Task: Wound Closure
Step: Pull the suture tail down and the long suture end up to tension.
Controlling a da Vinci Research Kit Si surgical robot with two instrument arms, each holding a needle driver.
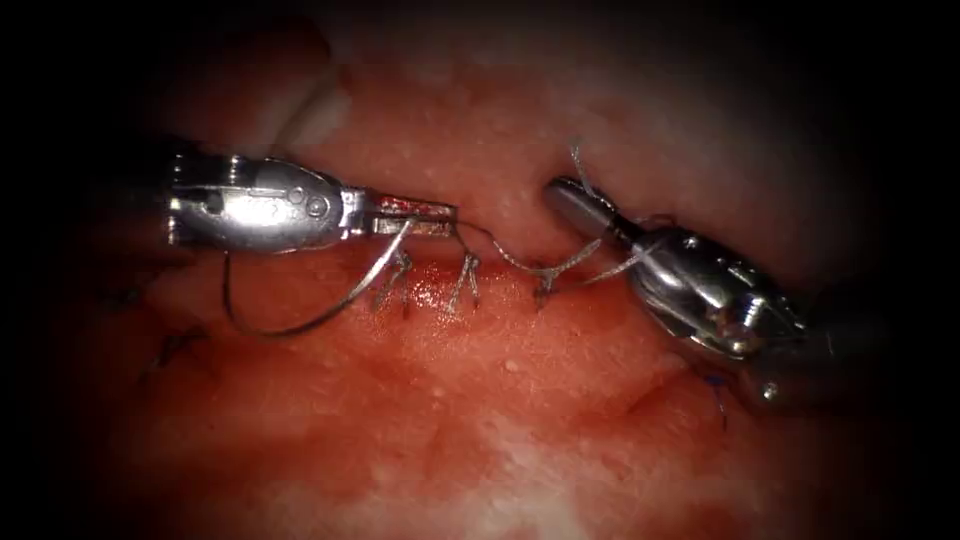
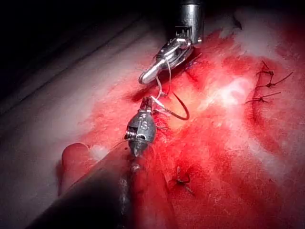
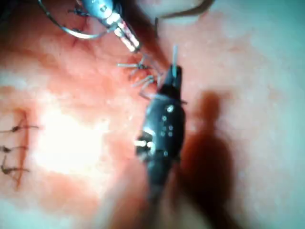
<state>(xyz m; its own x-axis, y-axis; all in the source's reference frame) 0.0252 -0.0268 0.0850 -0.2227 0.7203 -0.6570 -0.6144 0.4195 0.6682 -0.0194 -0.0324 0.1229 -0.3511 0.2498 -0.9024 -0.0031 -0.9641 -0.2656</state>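
My left tool (image 1: pixel 440 215) comes in from the left, its jaws shut on the curved needle (image 1: pixel 300 328) close to its thread end. The needle hangs free above the tissue (image 1: pixel 520 400), its arc sweeping down and back left; it is also seen in the left wrist view (image 2: pixel 183 112) and the right wrist view (image 3: pixel 76 32). Thread (image 1: pixel 500 255) runs from the left jaws to the newest stitch (image 1: pixel 543 285) on the cut. My right tool (image 1: pixel 560 195) lies just right of that stitch, shut on the thread, with a short tail (image 1: pixel 578 160) sticking up past its tip (image 3: pixel 174 74).
Two tied stitches (image 1: pixel 395 280) (image 1: pixel 465 282) sit on the cut below the left jaws. Older knots lie further off (image 2: pixel 267 86) (image 3: pixel 14 148) (image 1: pixel 170 345). A blue thread end (image 1: pixel 720 400) shows under the right tool. Red fluid (image 1: pixel 430 295) wets the tissue around the cut.
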